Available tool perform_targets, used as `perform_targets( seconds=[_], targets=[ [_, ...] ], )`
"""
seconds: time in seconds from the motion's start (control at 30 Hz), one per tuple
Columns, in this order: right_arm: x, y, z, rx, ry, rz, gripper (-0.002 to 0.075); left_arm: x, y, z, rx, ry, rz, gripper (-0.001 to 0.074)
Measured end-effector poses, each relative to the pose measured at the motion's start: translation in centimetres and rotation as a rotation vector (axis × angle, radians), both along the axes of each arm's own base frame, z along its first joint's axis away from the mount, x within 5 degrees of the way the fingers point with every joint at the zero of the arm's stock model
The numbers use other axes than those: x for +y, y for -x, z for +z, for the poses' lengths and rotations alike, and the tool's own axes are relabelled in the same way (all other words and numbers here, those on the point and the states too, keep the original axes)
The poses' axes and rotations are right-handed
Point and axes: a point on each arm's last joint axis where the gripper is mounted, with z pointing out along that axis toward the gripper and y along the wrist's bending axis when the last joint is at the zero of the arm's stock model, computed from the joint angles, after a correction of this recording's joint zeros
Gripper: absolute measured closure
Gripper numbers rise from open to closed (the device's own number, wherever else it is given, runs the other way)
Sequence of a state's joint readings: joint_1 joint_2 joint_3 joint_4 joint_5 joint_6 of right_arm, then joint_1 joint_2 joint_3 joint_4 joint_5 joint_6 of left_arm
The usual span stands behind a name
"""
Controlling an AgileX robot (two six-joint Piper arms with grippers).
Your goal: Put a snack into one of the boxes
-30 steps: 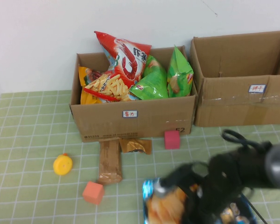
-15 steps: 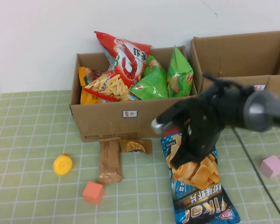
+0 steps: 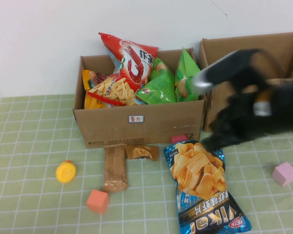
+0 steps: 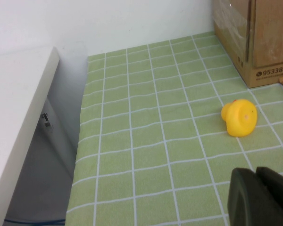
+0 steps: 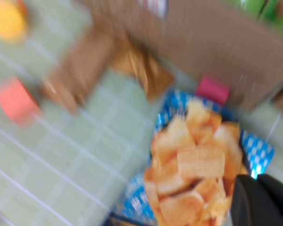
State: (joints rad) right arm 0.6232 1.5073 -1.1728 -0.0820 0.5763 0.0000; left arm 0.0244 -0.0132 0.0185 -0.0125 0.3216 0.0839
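Note:
A blue chips bag lies on the green checked table in front of the left cardboard box, which holds several snack bags. My right gripper is high above the table, clear of the bag, its arm raised and blurred in front of the right cardboard box. In the right wrist view its dark fingers are pressed together. My left gripper is shut and empty, well above the table near a yellow duck; it does not show in the high view.
A brown snack bar and a small gold packet lie before the left box. A yellow duck, an orange cube, a magenta cube and a pink cube sit on the table.
The chips bag came from the near table edge up toward the boxes with my right gripper. My right arm has since swung up and to the right; the bag barely shifted.

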Motion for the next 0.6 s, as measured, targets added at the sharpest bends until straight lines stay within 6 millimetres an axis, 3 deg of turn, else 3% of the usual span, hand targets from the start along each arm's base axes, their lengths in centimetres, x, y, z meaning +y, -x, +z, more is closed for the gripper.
perform_targets(
  seconds=[0.3,0.6],
  targets=[
    [-6.5,9.4,4.4,-0.325,-0.246,0.022,0.0728,0.0,0.0,0.0,0.0,0.003,0.001,0.0737],
    [-12.1,16.8,3.6,-0.498,-0.287,0.035,0.0728,0.0,0.0,0.0,0.0,0.003,0.001,0.0737]
  ],
)
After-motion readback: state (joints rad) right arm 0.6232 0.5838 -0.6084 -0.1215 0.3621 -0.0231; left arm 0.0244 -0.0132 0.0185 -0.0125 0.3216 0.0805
